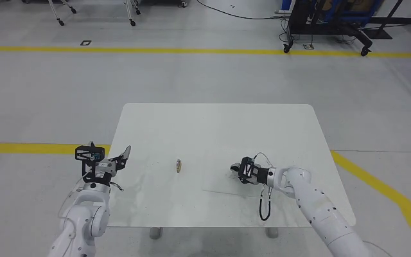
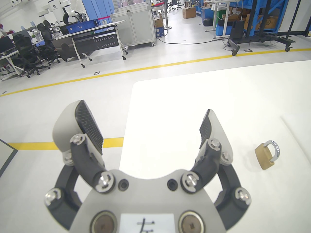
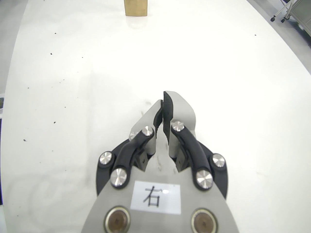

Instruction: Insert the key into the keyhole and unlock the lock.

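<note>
Top view: the left end effector sits at the bench edge and the right end effector farther in, with the lock between them. Left wrist view: fingers spread wide, lock ahead, off to one side. Right wrist view: fingers pressed together, lock straight ahead, shackle pointing up.

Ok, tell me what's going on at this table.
A two-armed robot is set up to unlock a brass padlock, which sits on the white table between its arms, shackle closed, nothing touching it. The left gripper hangs open and empty at the table's left edge. The right gripper is shut, low over the table on the other side, pointed at the padlock. Whether anything is pinched between its fingers cannot be told.
</note>
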`<state>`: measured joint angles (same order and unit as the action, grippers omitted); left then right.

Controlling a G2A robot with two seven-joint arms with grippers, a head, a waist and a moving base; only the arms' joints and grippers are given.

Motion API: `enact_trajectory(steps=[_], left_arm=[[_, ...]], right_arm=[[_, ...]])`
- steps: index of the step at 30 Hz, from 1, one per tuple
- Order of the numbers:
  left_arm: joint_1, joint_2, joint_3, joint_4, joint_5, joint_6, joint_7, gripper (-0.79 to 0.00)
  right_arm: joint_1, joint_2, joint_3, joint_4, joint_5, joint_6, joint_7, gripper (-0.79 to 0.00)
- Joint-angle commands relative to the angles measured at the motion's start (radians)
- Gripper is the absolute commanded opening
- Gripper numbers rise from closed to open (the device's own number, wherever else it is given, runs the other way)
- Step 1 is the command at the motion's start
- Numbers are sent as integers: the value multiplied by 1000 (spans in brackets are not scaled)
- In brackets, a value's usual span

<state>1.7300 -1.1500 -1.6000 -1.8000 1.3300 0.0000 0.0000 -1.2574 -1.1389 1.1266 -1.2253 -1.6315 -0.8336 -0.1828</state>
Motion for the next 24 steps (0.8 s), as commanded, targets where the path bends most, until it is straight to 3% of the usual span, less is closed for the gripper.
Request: enact_trajectory(steps=[1,13,18,24], left_arm=[[0,0,0,0,0,0,0,0],[0,0,0,0,0,0,0,0],[0,0,0,0,0,0,0,0],[0,0,0,0,0,0,0,0]], right_arm=[[-2,2,0,-10,-8,-1,-6,-785],[-53,25,35,-143,-42,40,-47,-785],[-126,38,66,-271,-38,67,-82,-785],[-135,39,70,-282,-29,67,-87,-785]])
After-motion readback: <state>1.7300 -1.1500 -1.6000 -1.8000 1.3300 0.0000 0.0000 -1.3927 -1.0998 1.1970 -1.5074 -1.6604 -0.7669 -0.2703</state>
